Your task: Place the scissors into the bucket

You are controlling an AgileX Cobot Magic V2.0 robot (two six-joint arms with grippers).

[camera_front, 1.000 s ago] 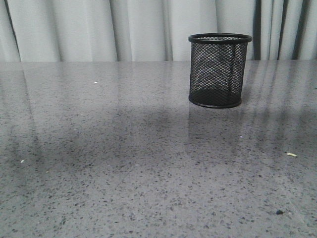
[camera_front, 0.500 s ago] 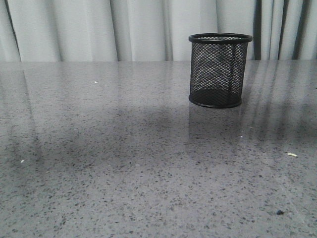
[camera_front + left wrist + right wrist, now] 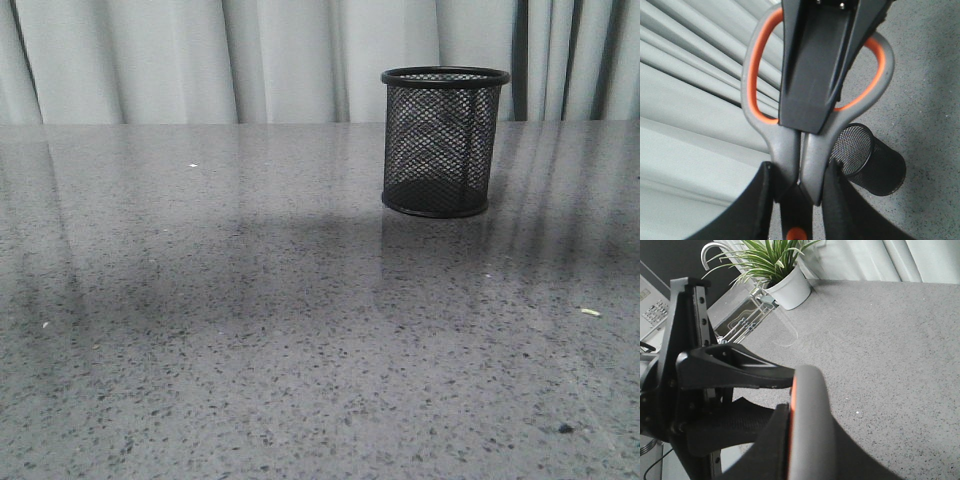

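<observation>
The scissors (image 3: pixel 785 150) hang in the air, with grey handles, orange-lined loops and an orange pivot dot. In the left wrist view my left gripper (image 3: pixel 800 172) is shut on the handle shanks just above the pivot. A black finger of my right gripper (image 3: pixel 812 65) lies across the finger loops. In the right wrist view my right gripper (image 3: pixel 807 415) is shut on a grey, orange-edged scissors handle (image 3: pixel 810 400), with the left gripper (image 3: pixel 730 370) beside it. The black mesh bucket (image 3: pixel 443 140) stands upright at the table's far right; it also shows below the scissors in the left wrist view (image 3: pixel 875 165). Neither gripper appears in the front view.
The grey speckled table (image 3: pixel 250 330) runs back to a pale curtain (image 3: pixel 200 60). A potted plant in a white pot (image 3: pixel 785 285) and a metal rack (image 3: pixel 747 320) stand past one table edge. Small crumbs (image 3: pixel 590 312) lie at the front right.
</observation>
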